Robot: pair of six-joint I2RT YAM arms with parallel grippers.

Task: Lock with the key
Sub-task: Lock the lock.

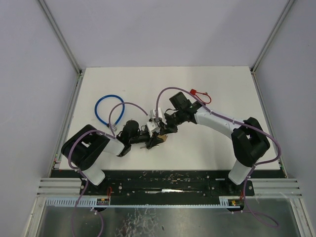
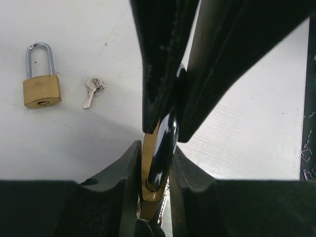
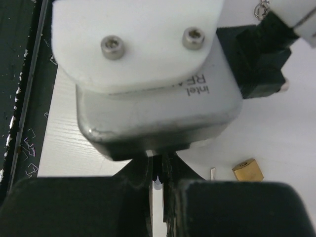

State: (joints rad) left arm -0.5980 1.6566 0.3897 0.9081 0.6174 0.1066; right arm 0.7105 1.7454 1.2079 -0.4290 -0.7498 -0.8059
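Left gripper [image 2: 157, 158] fingers fill the bottom of the left wrist view. They pinch the brass padlock [image 2: 147, 173] edge-on across its flat faces, holding it off the table [image 1: 212, 148]. From the top of that frame the right gripper [image 2: 169, 134] reaches down, its jaws pressed almost together where a shiny metal part [image 2: 165, 148] rises from the brass body. I cannot tell whether that part is the shackle or a key, or whether the right fingers really have hold of it. In the overhead view the two grippers meet just below the middle of the frame.

The main risk, as I judge it, is the lock twisting in the left grip. It is clamped only on two smooth faces, so an off-axis push or turn from the right arm could pivot it or work it loose. A thin metal piece could also slip from the nearly shut right jaws. The two sets of fingers are crowded together and could knock each other.

Sight is poor too. The left wrist camera housing [image 3: 158, 108] blocks most of the right wrist view, hiding the contact point.

A second padlock [image 2: 42, 89] and a loose key [image 2: 91, 92] lie at upper left, well apart from the grippers. A blue cable [image 1: 109, 111] and a red loop [image 1: 200, 94] lie farther back, out of the way.
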